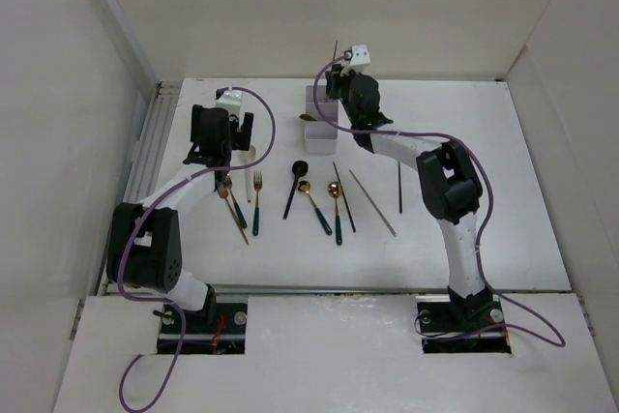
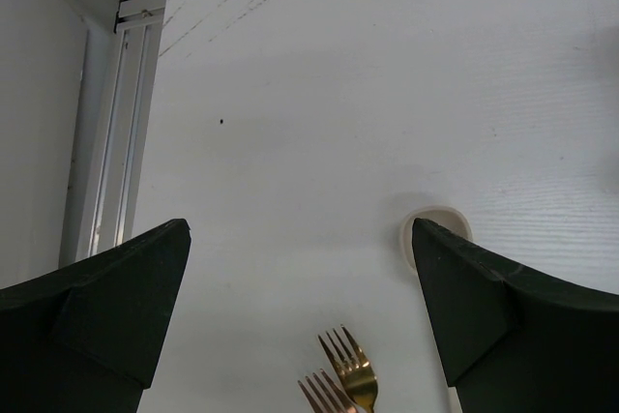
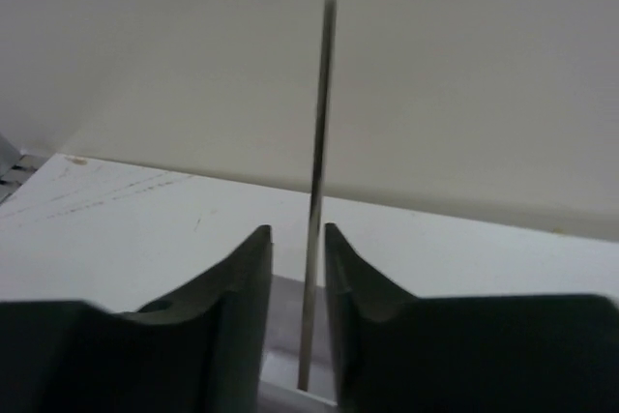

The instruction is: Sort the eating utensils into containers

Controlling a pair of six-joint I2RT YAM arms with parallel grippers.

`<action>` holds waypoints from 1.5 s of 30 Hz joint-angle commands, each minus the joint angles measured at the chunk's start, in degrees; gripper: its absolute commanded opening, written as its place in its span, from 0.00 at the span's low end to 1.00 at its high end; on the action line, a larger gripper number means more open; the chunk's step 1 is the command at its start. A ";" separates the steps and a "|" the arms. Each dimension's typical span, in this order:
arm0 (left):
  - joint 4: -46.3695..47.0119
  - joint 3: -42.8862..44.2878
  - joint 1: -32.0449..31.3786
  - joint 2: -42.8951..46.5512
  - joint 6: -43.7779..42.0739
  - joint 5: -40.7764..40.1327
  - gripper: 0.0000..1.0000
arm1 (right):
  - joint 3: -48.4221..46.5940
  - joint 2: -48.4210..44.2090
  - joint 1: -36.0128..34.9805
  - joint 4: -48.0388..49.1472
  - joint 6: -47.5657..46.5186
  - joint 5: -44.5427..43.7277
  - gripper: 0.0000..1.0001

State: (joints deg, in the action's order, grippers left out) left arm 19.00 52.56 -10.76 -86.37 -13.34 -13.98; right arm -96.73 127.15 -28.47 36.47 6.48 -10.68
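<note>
Dark fingers of my right claw fill the bottom of the wrist view. They are parted a little, the gap wider than the chopstick standing in it, so I judge the stick loose rather than pinched. Its long axis runs straight up and down through the gap, and its lower end sits in the white container directly beneath me, at the far middle of the table. The coming move turns on that vertical line: I should rise along it, not sideways, or I may tip the stick out.

My left claw hangs spread wide over two gold forks, tines pointing away from my base, and it is the nearer arm to them. A black spoon, gold spoons and loose chopsticks lie between the arms.
</note>
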 commanded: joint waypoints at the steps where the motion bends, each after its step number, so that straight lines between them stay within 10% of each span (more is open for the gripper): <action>1: 1.47 2.03 0.22 0.59 -0.46 -0.70 0.99 | 2.32 -2.34 0.34 3.26 0.11 -1.19 0.33; 11: 2.53 0.36 0.22 2.16 -0.46 -0.17 0.99 | 15.15 -21.05 -0.18 -1.38 1.25 -5.66 0.70; 17: 3.06 -1.22 0.22 2.78 -0.46 0.35 0.99 | 13.24 -33.37 1.04 -36.63 1.25 -9.02 0.82; 24: 3.58 -2.45 0.22 3.93 0.60 2.63 0.99 | 17.26 -31.36 11.84 -65.89 11.62 0.55 0.57; 45: 2.97 -6.50 -0.31 9.29 0.07 3.42 0.99 | 17.02 -14.30 14.32 -71.53 11.45 3.65 0.37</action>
State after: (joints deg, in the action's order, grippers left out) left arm 21.17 46.41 -10.83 -79.57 -13.34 -11.86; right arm -77.52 111.68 -14.02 -31.99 16.75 -6.31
